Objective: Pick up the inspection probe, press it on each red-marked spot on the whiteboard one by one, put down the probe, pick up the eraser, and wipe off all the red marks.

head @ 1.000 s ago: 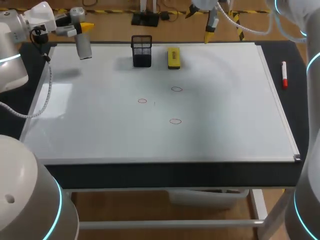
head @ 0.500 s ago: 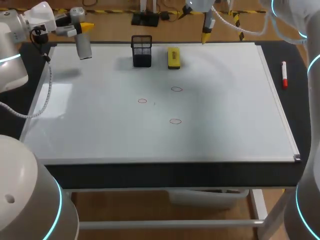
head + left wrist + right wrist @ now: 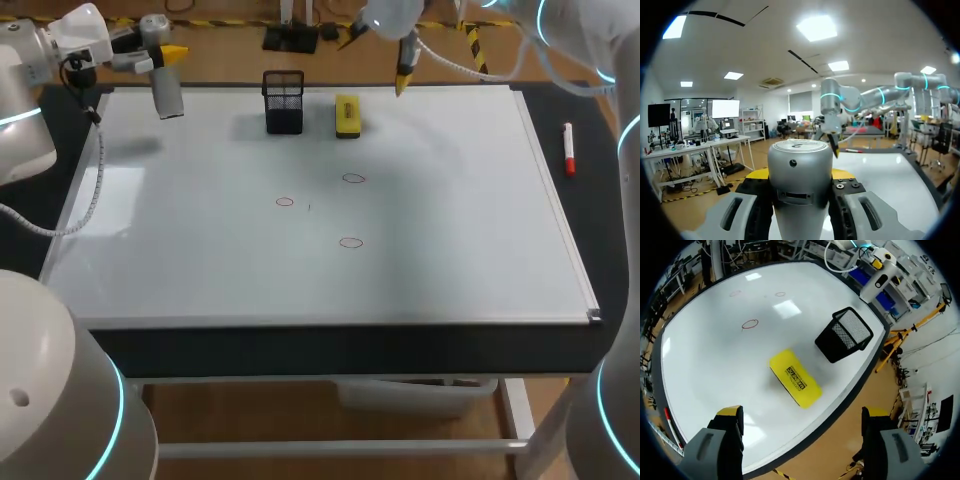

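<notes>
Since a second ago my left fingers (image 3: 172, 52) had kept their place over the far left corner of the whiteboard (image 3: 450, 220), pinching the silver probe (image 3: 167, 98) from both sides so it hung above the board. My right fingers (image 3: 402, 76) had slid leftward along the board's far edge and now hung just right of the yellow eraser (image 3: 347, 115), spread wide and holding nothing. In the right wrist view the eraser (image 3: 794, 377) lay ahead of them, flat on the board. Nothing else had shifted.

A black mesh holder (image 3: 284, 100) stood just to the left of the eraser, near it but apart. Nearer the middle of the board were three red rings: one to the left (image 3: 285, 202), one farther back (image 3: 353, 178) and one closer to me (image 3: 350, 242). A red-and-white marker (image 3: 568, 150) lay on the dark table (image 3: 612, 220) beside the board's right edge.
</notes>
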`<state>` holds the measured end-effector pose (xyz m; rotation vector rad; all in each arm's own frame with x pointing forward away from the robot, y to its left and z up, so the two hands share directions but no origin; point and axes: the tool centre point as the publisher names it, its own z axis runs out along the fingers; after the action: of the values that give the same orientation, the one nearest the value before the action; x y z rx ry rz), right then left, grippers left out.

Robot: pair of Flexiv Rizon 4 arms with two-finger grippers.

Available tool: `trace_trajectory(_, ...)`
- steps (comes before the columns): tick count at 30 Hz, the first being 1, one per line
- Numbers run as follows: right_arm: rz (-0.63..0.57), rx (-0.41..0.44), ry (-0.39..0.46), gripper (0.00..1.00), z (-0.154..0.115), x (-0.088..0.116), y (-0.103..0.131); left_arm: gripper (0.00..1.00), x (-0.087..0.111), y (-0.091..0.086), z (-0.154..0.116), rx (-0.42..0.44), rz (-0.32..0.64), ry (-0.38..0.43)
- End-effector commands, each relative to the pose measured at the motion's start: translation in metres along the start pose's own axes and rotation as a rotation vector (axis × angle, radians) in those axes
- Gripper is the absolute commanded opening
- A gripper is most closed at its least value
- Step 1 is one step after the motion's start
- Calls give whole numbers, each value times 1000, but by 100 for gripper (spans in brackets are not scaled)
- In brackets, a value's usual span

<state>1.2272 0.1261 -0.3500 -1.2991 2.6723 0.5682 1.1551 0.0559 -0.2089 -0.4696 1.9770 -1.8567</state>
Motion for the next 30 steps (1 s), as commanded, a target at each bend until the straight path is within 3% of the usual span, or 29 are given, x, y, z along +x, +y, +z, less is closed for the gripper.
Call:
trace_trajectory(1, -42, -37, 512, 100, 15, -11, -11, 0, 1, -1, 0, 1, 1, -3)
trace_trajectory(18, -280, 37, 809, 100, 41, -10, -7, 0, 1, -1, 0, 1, 1, -3)
trace_trajectory(30, -395, 20, 933, 100, 46, -6, -8, 0, 1, -1, 0, 1, 1, -3)
